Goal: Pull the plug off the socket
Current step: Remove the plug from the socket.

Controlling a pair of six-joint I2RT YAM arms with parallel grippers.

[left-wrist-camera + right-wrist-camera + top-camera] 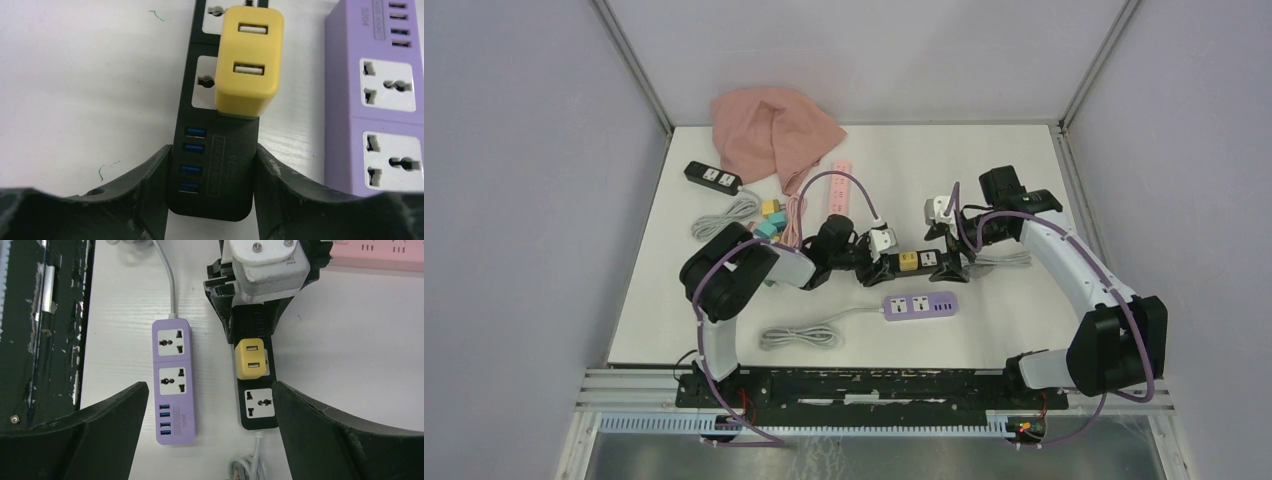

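Note:
A black power strip (924,262) lies mid-table with a yellow USB plug (908,260) seated in its middle socket. My left gripper (876,266) is shut on the strip's USB end; in the left wrist view both fingers (155,180) press the sides of the strip (215,165), and the yellow plug (249,60) stands just beyond them. My right gripper (951,262) is open and empty over the strip's cord end. In the right wrist view its gripper (210,410) spans wide, with the plug (250,358) and the black strip (260,405) by the right finger.
A purple power strip (920,305) lies just in front of the black one, its grey cable coiled (799,336) to the left. A pink strip (838,186), pink cloth (769,132), a small black strip (712,177) and coloured plugs (771,216) lie behind.

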